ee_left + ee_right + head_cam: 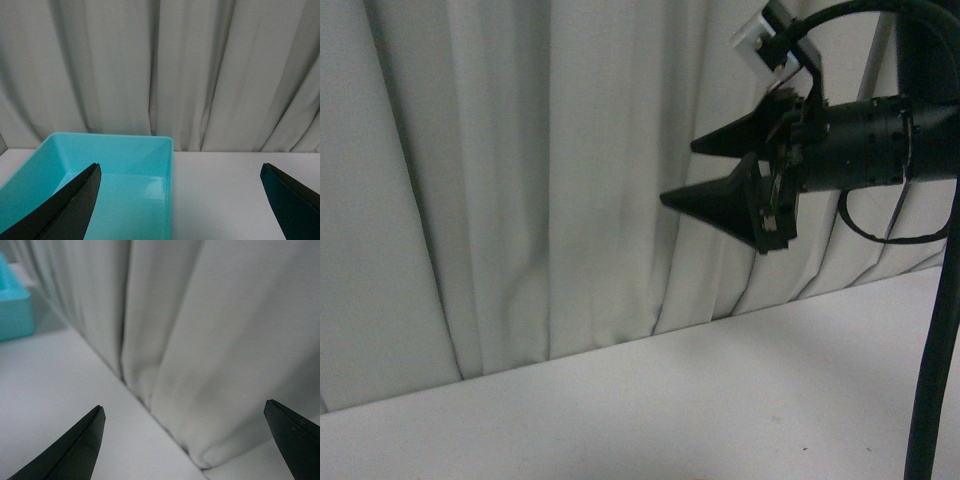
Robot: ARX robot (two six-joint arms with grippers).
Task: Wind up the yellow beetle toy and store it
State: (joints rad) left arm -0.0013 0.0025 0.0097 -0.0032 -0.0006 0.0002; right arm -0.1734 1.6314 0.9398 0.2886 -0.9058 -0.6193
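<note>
L claw (180, 171) & R claw (677, 172) wide; white table (670, 400), pale curtain (520, 150) behind, teal bin (110, 136).

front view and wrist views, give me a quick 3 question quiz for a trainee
1. True or false: the right gripper is shut on the yellow beetle toy.
2. Which container shows in the left wrist view beyond the left gripper? A turquoise bin, B red bowl, C cardboard box.
3. Fill in: behind the white table hangs a pale ____.
Key: 1 false, it is open and no toy shows; 2 A; 3 curtain.
</note>
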